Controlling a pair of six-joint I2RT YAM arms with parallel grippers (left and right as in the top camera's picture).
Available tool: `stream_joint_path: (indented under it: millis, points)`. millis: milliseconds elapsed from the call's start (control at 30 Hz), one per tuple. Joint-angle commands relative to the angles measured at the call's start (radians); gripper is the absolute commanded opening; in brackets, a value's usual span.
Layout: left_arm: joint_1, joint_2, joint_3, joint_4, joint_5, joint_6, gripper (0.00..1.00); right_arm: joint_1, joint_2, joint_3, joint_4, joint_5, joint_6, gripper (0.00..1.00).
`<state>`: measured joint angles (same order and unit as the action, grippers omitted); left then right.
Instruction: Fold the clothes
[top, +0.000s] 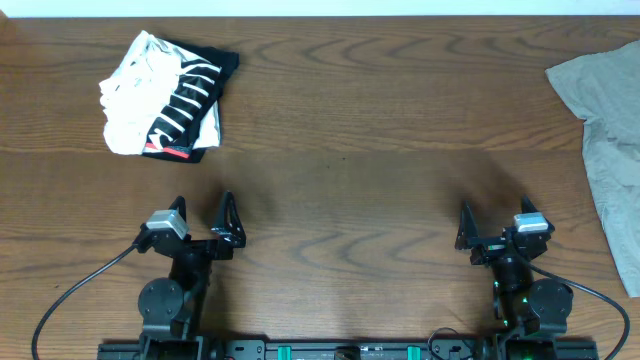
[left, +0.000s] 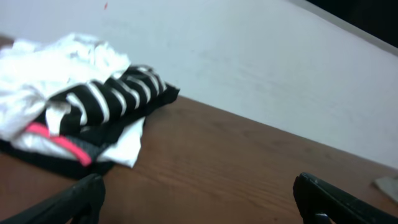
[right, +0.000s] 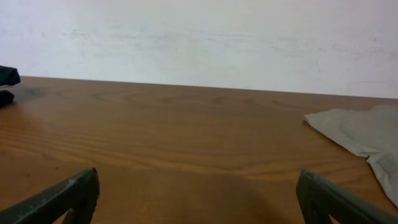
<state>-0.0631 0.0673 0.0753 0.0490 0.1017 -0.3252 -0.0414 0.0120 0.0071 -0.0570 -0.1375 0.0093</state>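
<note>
Overhead: left gripper (top: 203, 206), right gripper (top: 495, 211) wide, empty | left wrist: striped shirt (left: 112, 99) | right wrist: grey garment (right: 360, 134)

Two arms, two clothing lots, one counter (top: 340, 130).
Left arm (top: 183, 266), right arm (top: 510, 268); striped pile (top: 165, 95) counter's far-left, grey-beige garment (top: 610, 120) far-right.

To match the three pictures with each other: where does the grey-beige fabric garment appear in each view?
Overhead: the grey-beige fabric garment lies at the right edge, upper half.
Left wrist: a small pale scrap at the right edge, perhaps it; unclear.
Right wrist: the garment lies at the right, middle height.
Shared landmark: the far edge of the brown wooden table.
</note>
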Motion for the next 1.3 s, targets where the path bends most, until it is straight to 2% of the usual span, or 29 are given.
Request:
stream_joint_path:
  millis: [0,333,733,1267]
  points:
    - [-0.006,-0.032,-0.007,-0.001,0.034,0.112,0.98,0.009,-0.007,-0.002,-0.004,0.003,-0.018,0.99]
    - [-0.006,-0.066,-0.071,-0.050,0.087,0.172,0.98,0.009,-0.007,-0.002,-0.004,0.003,-0.018,0.99]
    - [-0.006,-0.066,-0.071,-0.097,0.152,0.402,0.98,0.009,-0.007,-0.002,-0.004,0.003,-0.018,0.99]
    - [-0.006,-0.066,-0.071,-0.097,0.152,0.403,0.98,0.009,-0.007,-0.002,-0.004,0.003,-0.018,0.99]
